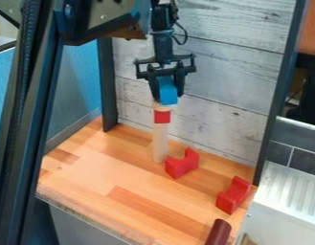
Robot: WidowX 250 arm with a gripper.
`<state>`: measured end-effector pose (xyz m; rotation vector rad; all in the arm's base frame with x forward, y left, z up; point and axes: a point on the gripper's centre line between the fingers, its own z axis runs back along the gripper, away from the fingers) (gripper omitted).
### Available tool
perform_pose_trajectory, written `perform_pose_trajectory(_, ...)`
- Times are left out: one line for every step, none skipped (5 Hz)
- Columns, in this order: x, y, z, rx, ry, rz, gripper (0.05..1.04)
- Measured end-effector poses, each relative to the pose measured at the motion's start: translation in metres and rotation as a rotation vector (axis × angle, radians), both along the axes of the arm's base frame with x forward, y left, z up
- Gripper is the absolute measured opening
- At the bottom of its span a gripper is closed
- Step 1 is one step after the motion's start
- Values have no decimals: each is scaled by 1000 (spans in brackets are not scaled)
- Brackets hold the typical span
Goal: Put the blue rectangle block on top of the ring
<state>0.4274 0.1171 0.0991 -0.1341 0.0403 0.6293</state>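
Note:
High over the back of the wooden surface, my gripper point(166, 97) hangs pointing down, shut on the blue rectangular block point(167, 90), which stands upright between its fingers. Just under the block is a light wood-coloured round piece point(162, 107) that looks like the ring, at the top of a narrow tower. Beneath that come a red block point(162, 116) and a tall pale wooden column point(160, 142). The blue block's lower end meets or nearly meets the ring; I cannot tell whether they touch.
A red notched block point(182, 164) lies right beside the column's foot, and a second one point(233, 195) is farther right. Near the front right edge is a dark red cylinder point(218, 233). A whitewashed plank wall point(217, 81) rises close behind the tower, with dark posts either side.

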Motion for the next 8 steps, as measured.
perform_pose_trajectory(1, 1, -1, 5, -4, 4, 589)
perform_pose_trajectory(0, 0, 0, 2, 3, 7, 589)
perform_pose_trajectory(1, 1, 3, 4, -2, 9, 589)
perform_pose_trajectory(0, 2, 2, 11, 2, 12, 589)
perform_pose_trajectory(2, 4, 2, 22, -8, 9, 589)
perform_pose_trajectory(3, 5, 2, 32, -12, 14, 655)
perform_pose_trajectory(2, 6, 2, 35, -13, 12, 951)
perform_pose_trajectory(-1, 4, 2, 27, 7, 11, 1006)
